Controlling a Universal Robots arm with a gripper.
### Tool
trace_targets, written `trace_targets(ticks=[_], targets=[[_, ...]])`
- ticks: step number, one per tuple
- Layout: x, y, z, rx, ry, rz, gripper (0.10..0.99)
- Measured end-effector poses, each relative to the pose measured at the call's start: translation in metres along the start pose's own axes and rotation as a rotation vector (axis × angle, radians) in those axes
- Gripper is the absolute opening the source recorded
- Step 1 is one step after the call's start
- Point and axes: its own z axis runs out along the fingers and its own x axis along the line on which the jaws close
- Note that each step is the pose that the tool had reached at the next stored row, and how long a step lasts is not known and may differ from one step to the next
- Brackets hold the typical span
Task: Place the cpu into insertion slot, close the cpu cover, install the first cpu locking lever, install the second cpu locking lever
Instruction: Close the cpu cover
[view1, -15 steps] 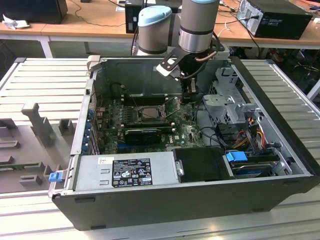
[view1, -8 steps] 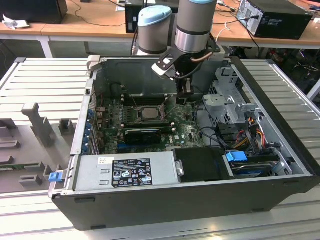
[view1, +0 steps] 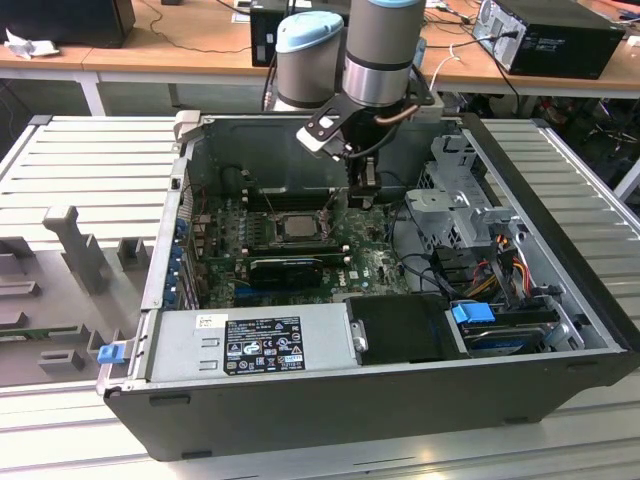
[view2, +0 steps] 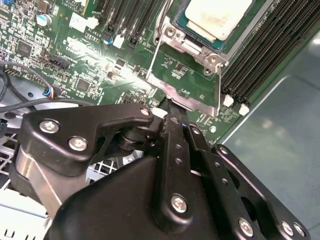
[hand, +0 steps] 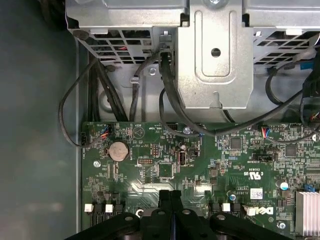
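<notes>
The cpu (view2: 217, 17), a pale square chip, lies in the insertion slot (view2: 212, 58) on the green motherboard; in the exterior view the cpu (view1: 296, 226) sits mid-board. The cpu cover (view2: 218, 87), a silvery frame with a square cut-out, stands raised off the slot, and the board shows through its opening. My gripper (view2: 168, 107) is shut, with its black fingertips right at the cover's free edge; whether they pinch it I cannot tell. In the exterior view the gripper (view1: 362, 195) hangs just to that view's right of the slot. The gripper (hand: 170, 192) hovers low over the board.
Black memory slots (view2: 260, 55) flank the slot. A metal drive cage (view1: 455, 205) with black cables (hand: 170, 95) stands close on the exterior view's right. The power supply (view1: 250, 340) fills the front, and a thin metal rod (view2: 154, 57) runs along the slot.
</notes>
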Motion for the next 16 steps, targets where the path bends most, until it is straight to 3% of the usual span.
trace_targets(ticks=[16], targets=[[0.0000, -0.0088, -0.0001, 0.000, 0.0000, 0.000, 0.106]])
